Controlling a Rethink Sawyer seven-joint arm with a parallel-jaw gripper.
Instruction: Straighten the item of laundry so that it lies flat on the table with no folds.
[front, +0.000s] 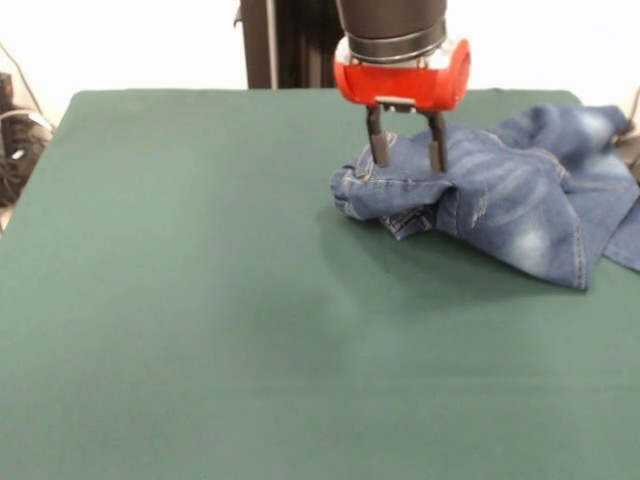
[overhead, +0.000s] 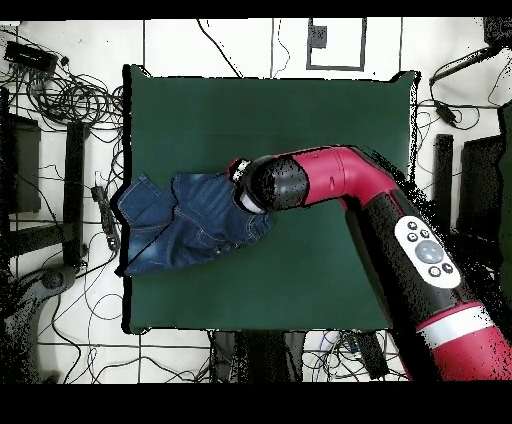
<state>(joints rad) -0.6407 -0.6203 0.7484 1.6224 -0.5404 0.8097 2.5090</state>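
I see loose black cables (overhead: 70, 95) sprawled over the pale floor (overhead: 200, 45) on one side of my overhead view. A framed square panel (overhead: 335, 43) lies on the floor farther along that edge. In my front view, a dark upright column (front: 285, 45) stands against a white wall (front: 130, 40).

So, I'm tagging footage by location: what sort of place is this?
Probably a robotics lab: a red arm working at a green-covered table, with jeans under its open gripper and cables strewn across the floor.
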